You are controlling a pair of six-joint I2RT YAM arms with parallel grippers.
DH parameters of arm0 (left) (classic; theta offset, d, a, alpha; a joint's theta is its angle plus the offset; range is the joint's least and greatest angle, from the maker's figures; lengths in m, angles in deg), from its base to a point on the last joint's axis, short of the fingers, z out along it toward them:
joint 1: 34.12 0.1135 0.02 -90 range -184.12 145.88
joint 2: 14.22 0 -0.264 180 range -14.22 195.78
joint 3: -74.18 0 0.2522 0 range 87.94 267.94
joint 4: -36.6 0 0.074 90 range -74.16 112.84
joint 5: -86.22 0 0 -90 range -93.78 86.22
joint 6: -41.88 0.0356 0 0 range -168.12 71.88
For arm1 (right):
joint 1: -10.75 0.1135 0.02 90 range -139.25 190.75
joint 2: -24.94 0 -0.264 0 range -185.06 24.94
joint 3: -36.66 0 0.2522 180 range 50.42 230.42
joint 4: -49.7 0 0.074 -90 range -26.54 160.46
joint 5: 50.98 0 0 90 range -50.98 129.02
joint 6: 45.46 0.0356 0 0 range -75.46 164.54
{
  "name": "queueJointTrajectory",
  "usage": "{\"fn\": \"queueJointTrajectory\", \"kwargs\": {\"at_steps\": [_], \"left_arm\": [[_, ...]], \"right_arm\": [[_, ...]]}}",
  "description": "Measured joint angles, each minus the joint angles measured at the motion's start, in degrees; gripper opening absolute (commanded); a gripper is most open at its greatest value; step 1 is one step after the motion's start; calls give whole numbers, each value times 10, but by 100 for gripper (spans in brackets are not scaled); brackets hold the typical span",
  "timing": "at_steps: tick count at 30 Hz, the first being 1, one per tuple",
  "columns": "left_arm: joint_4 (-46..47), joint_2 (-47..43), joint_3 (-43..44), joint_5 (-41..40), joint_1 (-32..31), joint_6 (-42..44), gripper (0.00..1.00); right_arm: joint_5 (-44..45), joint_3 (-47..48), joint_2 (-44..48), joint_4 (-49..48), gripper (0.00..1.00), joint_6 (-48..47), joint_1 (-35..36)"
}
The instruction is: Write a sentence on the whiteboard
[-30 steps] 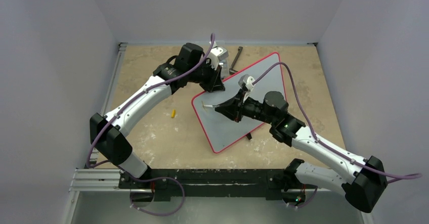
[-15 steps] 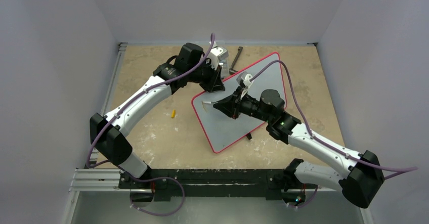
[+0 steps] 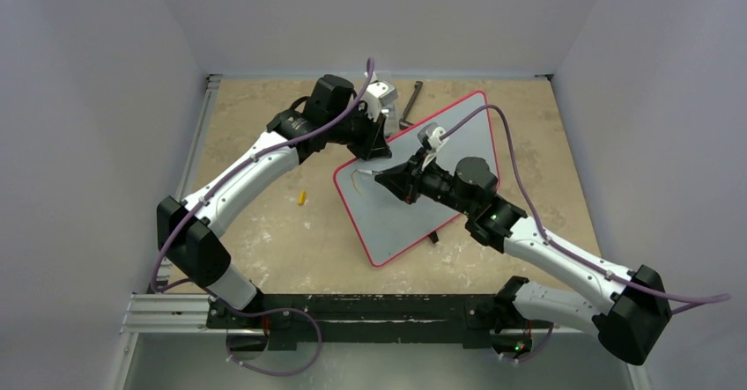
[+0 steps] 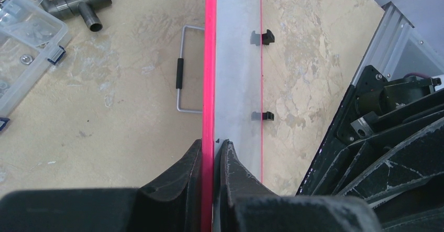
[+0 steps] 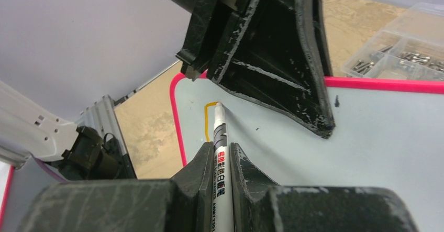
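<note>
The whiteboard point(image 3: 423, 192), glossy white with a red frame, stands tilted on the table. My left gripper point(image 3: 377, 150) is shut on its upper frame edge point(image 4: 211, 59); both fingers pinch the red rim at the left gripper's tips point(image 4: 213, 142). My right gripper point(image 5: 221, 145) is shut on a white marker point(image 5: 219, 132) whose tip touches the board near its upper left corner. Of the sentence, only a short hooked orange stroke point(image 5: 208, 118) shows, also visible from above as the stroke point(image 3: 352, 179). The right gripper point(image 3: 382, 179) hovers just right of it.
A clear parts box point(image 4: 23, 38) and a grey pipe fitting point(image 4: 78, 4) lie behind the board, with a wire handle point(image 4: 183, 80) beside the frame. Two black feet point(image 4: 262, 36) stick out from the board's lower edge. A small yellow cap point(image 3: 301, 198) lies left of the board.
The right gripper has carried the marker a little right and up across the board's corner, leaving an orange stroke. The left arm has stayed still on the frame.
</note>
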Motion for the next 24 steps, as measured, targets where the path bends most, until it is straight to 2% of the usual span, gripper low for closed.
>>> {"fn": "queueJointTrajectory", "kwargs": {"at_steps": [11, 24], "left_arm": [[0, 0, 0, 0, 0, 0, 0], [0, 0, 0, -2, 0, 0, 0]], "right_arm": [[42, 0, 24, 37, 0, -5, 0], [-2, -3, 19, 55, 0, -23, 0]]}}
